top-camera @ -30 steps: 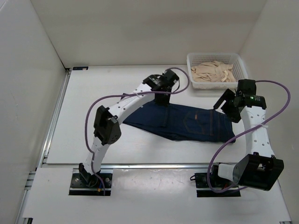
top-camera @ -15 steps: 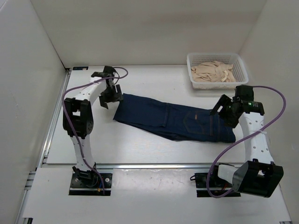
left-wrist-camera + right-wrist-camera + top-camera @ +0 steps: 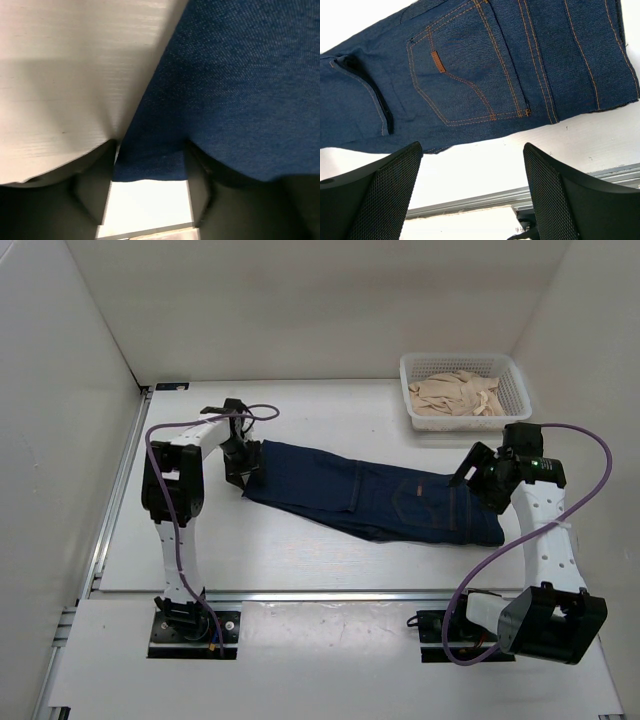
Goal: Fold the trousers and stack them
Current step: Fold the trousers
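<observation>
The dark navy jeans [image 3: 380, 495] lie flat across the middle of the table, leg end at the left and waist at the right. My left gripper [image 3: 243, 470] is down at the leg end. In the left wrist view the hem [image 3: 150, 170] lies between the two spread fingers [image 3: 95, 190], which are not closed on it. My right gripper [image 3: 478, 478] is open and empty over the waist end. The right wrist view shows the back pocket with its tan label [image 3: 438, 62] ahead of the mesh fingers [image 3: 385, 195].
A white basket [image 3: 516, 368] holding beige cloth [image 3: 455, 395] stands at the back right. White walls enclose the table on the left, back and right. A metal rail [image 3: 330, 594] runs along the near edge.
My left arm swung from the middle of the jeans to the left, the leg end stayed where it was, and the gripper has now dropped onto the hem. The right gripper lowered slightly.
</observation>
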{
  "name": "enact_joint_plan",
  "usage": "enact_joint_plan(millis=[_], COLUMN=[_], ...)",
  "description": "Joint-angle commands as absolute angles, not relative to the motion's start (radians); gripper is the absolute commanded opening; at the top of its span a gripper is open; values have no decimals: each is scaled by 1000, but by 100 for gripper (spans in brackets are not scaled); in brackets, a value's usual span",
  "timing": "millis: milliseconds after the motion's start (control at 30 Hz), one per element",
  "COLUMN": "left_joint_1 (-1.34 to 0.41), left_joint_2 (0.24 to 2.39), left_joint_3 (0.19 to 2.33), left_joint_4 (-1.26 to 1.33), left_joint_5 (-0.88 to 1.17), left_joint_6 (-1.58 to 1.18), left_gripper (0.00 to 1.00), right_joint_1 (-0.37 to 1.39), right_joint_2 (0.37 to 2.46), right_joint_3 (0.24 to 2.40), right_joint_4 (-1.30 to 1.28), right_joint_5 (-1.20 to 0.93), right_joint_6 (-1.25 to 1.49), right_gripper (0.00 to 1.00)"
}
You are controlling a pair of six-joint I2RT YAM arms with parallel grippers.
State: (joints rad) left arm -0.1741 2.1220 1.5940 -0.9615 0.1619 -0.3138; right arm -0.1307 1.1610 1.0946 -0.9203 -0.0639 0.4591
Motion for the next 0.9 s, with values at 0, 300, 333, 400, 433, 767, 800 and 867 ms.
enact_joint_plan(millis=[0, 300, 333, 400, 433, 767, 800, 867], left_joint_1=[-170, -158, -141, -121, -121, -184, -173, -161], left_joint_2=[2131, 2014, 1990, 1904, 1878, 1801, 1789, 1767], left_joint_3=[1574, 1585, 1597, 1626, 1644, 2060, 2060, 2069], left_joint_4=[-942, -942, -942, -952, -953, -1198, -1198, -1198], left_joint_5=[224, 189, 140, 100, 89, -97, -97, -83], left_joint_6=[-276, -325, -351, -362, -362, -316, -316, -302], left_gripper=[64, 11, 11, 11, 11, 11, 11, 11], right_joint_1=[-127, -127, -127, -127, -127, -127, -127, -127], right_joint_2=[1140, 1109, 1095, 1083, 1069, 1023, 1023, 1069], right_joint_3=[1114, 1114, 1105, 1104, 1104, 1032, 1005, 974], right_joint_4=[-919, -919, -919, -928, -928, -914, -898, -844], right_joint_5=[-81, -92, -92, -92, -92, -104, -115, -144], right_joint_6=[443, 453, 453, 453, 453, 452, 453, 453], right_gripper=[86, 86, 86, 86, 86, 86, 86, 88])
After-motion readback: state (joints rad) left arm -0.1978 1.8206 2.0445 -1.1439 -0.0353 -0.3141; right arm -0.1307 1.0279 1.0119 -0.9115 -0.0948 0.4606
